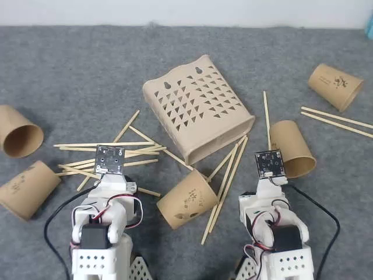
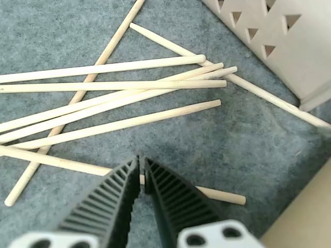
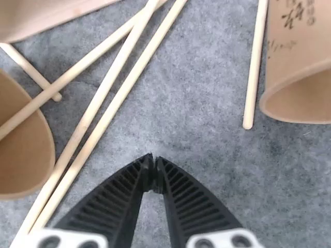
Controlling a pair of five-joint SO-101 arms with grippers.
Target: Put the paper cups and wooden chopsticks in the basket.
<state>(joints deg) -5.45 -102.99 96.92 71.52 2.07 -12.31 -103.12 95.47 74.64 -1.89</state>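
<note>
A beige perforated basket lies on the grey carpet in the middle. Several brown paper cups lie on their sides: two at the left, one between the arms, one by the right arm, one far right. Wooden chopsticks lie in a loose pile ahead of the left arm. My left gripper is shut and empty, its tips just over one chopstick. My right gripper is shut and empty above bare carpet, between a chopstick pair and a cup.
More chopsticks lean by the basket's front corner, one lies beside the right cup, and a pair lies at the far right. The basket's corner is close beyond the left gripper. A white wall bounds the far side.
</note>
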